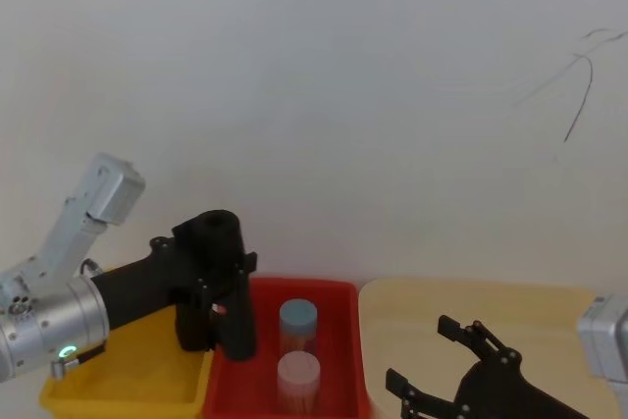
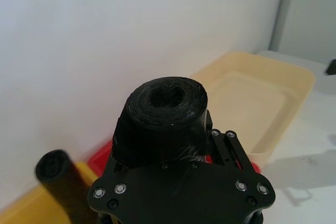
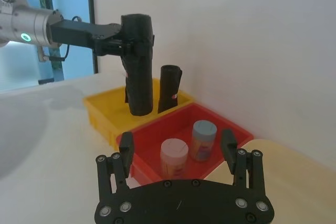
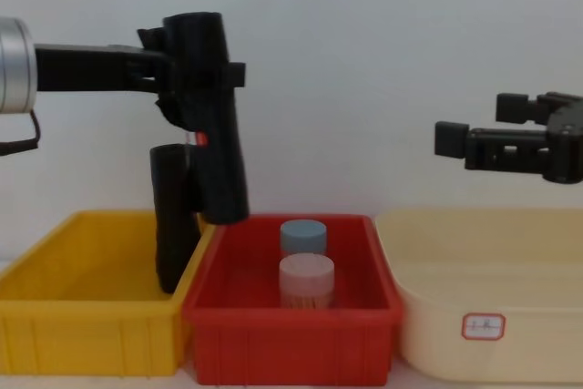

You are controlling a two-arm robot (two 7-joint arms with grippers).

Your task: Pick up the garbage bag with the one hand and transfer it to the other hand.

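Aloft — left pincer [image 4: 187, 75] grips garbage bag [image 4: 217, 166].

On the left wrist camera, the garbage bag [image 2: 163, 114] hides my left gripper's [image 2: 169, 153] fingertips; the slimmer roll [image 2: 59, 174] is blurred and edge-cropped. In chest view, at 5 o'clock, I can't read the label [image 4: 483, 326] on the cream bin [image 4: 547, 339].

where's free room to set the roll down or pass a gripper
Free: the cream tub under the open right gripper; the yellow bin left of the slim roll; the air between the garbage bag in the left gripper and the right one. Crowded: the red bin, two jars mid-floor.
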